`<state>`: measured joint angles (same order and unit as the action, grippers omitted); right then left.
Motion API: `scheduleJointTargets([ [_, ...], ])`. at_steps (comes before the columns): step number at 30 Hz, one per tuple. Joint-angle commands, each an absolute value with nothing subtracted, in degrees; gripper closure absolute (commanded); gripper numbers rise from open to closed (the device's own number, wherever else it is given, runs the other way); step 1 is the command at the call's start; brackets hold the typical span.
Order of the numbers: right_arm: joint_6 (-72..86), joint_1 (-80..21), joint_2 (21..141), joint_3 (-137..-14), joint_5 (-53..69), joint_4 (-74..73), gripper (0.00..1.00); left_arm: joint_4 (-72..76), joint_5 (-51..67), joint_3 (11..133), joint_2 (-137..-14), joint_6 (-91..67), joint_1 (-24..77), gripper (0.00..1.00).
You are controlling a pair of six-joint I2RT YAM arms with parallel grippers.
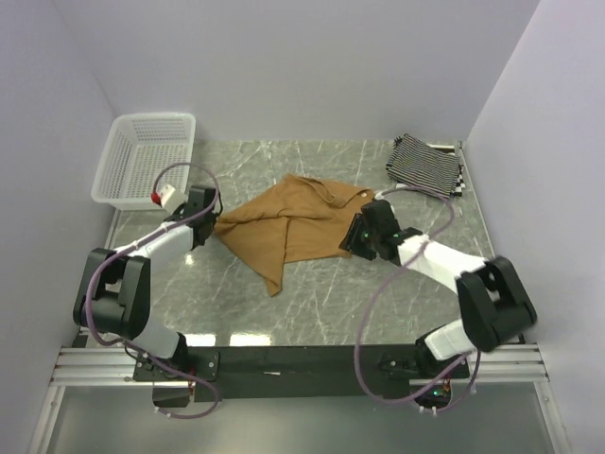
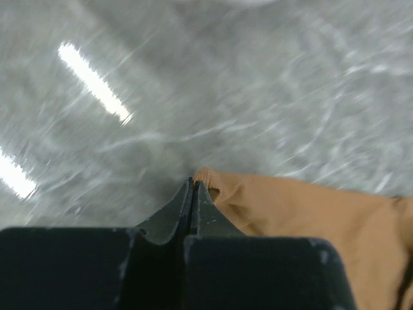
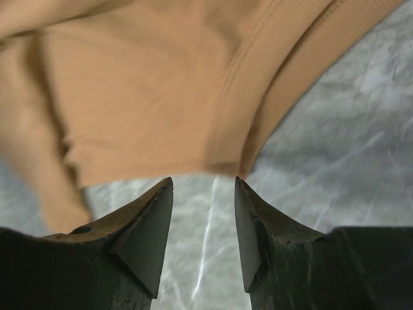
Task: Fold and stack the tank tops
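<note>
Right now the tan tank top [image 1: 293,222] lies spread and rumpled in the middle of the bench [image 1: 331,303], one flap already doubled over into a point toward me. The black-and-white striped tank top [image 1: 425,165] lies folded at the far right corner, well apart, and the white basket [image 1: 146,156] is at the far left.

My left pincer [image 2: 192,187] is down at the tan top's left corner with its jaws pressed together. The cloth's tip rests against them, but I cannot tell whether any of it is actually caught.

My right pincer [image 3: 203,184] hangs about half open just short of the hem on the right side, holding nothing, with bare bench between its fingers.

I judge both are set at opposite edges so the top can be lifted evenly and folded across. The right one needs to move onto the hem before closing.
</note>
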<state>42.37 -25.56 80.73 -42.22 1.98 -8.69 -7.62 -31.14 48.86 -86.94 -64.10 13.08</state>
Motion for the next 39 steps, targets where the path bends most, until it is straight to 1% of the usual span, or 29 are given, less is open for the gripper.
scheduleJointTargets([
  [1,42.2,-25.6,88.5,-50.3,-1.0,-8.7,0.50,-7.6,-27.9,47.6,-82.6,-68.0,13.4,1.00],
  [4,40.9,-25.7,95.0,-56.8,-1.2,-12.6,0.51,-7.6,-28.0,46.1,-81.8,-67.8,13.4,1.00],
  [6,40.0,-25.7,98.3,-60.3,-1.9,-14.3,0.55,-8.0,-28.0,46.1,-81.6,-67.4,13.4,1.00],
  [7,39.6,-25.6,99.1,-61.1,-1.8,-15.1,0.62,-7.8,-27.8,45.5,-81.2,-67.3,13.3,1.00],
  [8,39.2,-25.6,99.7,-61.9,-1.7,-15.6,0.82,-7.6,-27.5,45.3,-81.0,-67.0,13.4,1.00],
  [9,38.6,-25.6,100.7,-63.2,-3.1,-16.4,0.95,-7.5,-26.9,45.0,-80.9,-66.9,13.4,1.00],
  [10,38.1,-25.2,101.2,-64.0,-4.6,-18.4,1.00,-7.5,-26.6,44.5,-80.4,-66.9,13.4,1.00],
  [14,34.3,-19.2,104.5,-71.3,-7.1,-23.1,1.00,-7.5,-24.1,42.5,-78.5,-66.7,13.4,1.00],
  [15,32.6,-17.9,107.4,-77.0,-7.5,-24.5,1.00,-7.3,-23.6,41.9,-77.9,-66.6,13.4,1.00],
  [16,31.9,-16.8,109.1,-80.6,-6.9,-28.9,1.00,-6.3,-22.0,40.4,-76.5,-65.8,13.4,1.00],
  [18,30.4,-16.1,111.6,-87.2,-6.6,-32.2,1.00,-6.9,-22.2,39.3,-75.2,-65.6,13.4,1.00],
  [19,30.3,-16.4,111.2,-87.1,-7.0,-32.3,0.97,-6.8,-22.6,38.4,-74.4,-64.7,13.3,1.00],
  [20,30.4,-17.2,110.4,-86.2,-7.4,-31.9,0.91,-6.7,-22.8,38.1,-74.1,-64.4,13.4,1.00],
  [22,30.7,-19.9,107.1,-81.8,-9.3,-31.2,0.72,-6.8,-22.6,38.0,-74.6,-64.5,13.3,1.00],
  [23,31.0,-20.7,105.8,-79.7,-11.1,-30.6,0.60,-6.3,-21.6,38.0,-75.1,-64.4,13.3,1.00],
  [24,31.6,-22.1,102.7,-74.6,-11.0,-29.5,0.57,-6.2,-21.3,38.1,-75.4,-64.5,13.3,0.99],
  [28,33.1,-25.7,98.8,-66.9,-13.4,-27.7,0.53,-5.5,-19.6,38.2,-76.9,-64.3,13.3,0.99],
  [30,33.7,-26.5,98.6,-65.2,-15.3,-27.7,0.52,-5.4,-19.0,38.3,-77.1,-64.0,13.3,1.00],
  [33,34.1,-27.1,99.4,-64.3,-15.1,-27.4,0.52,-5.5,-19.1,38.5,-76.6,-63.3,13.3,0.99],
  [35,34.1,-27.5,100.4,-64.3,-14.9,-27.0,0.53,-5.4,-19.0,38.1,-76.0,-63.0,13.3,0.99],
  [36,33.8,-27.5,101.7,-65.2,-14.7,-27.2,0.55,-5.4,-18.9,38.1,-75.9,-62.9,13.3,0.99],
  [37,33.8,-27.5,102.4,-65.8,-14.7,-27.6,0.65,-5.5,-18.9,37.9,-75.7,-62.7,13.2,0.99],
  [38,33.1,-27.5,103.1,-67.0,-14.6,-27.8,0.69,-5.5,-18.9,37.9,-75.5,-62.6,13.2,0.99],
  [39,32.7,-27.5,104.4,-67.8,-15.1,-28.3,0.84,-5.7,-18.7,37.7,-75.4,-62.4,13.1,0.99],
])
